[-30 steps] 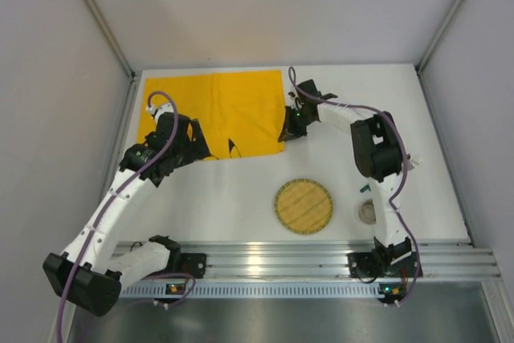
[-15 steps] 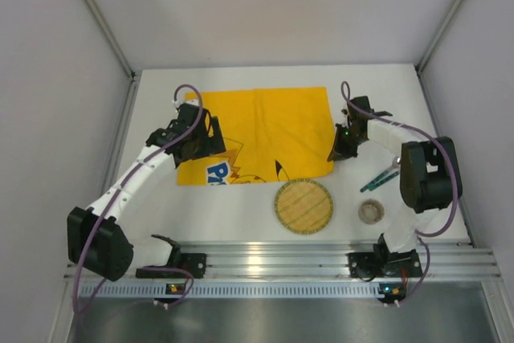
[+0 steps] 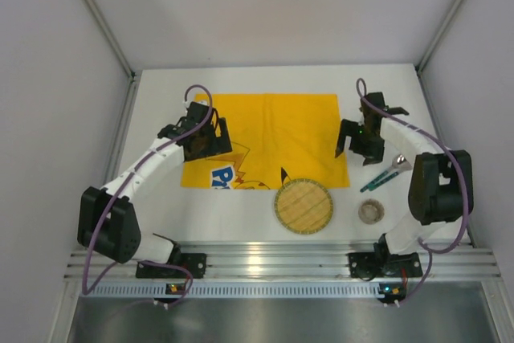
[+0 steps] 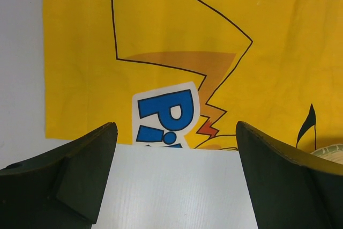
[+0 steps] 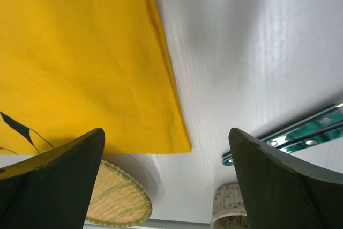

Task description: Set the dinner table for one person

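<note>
Mat spread, setting barely begun

The yellow mat [image 3: 273, 130] is lying flat on the dinner table [image 3: 241, 206]. The left gripper [image 4: 177, 181] and right gripper [image 5: 166, 186] are hovering wide open, holding nothing. I'd say 4 pieces are not yet placed: woven plate [image 3: 303, 206], small cup [image 3: 370, 212] and two utensils.

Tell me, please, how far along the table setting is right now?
Done: the yellow mat lies spread flat on the table. In hand: nothing; the left gripper and right gripper both hang open over the mat's two sides. Left: the woven tray sits at the mat's near edge, with the small cup and two green-handled utensils off to its right; none looks arranged as a place setting yet.
</note>
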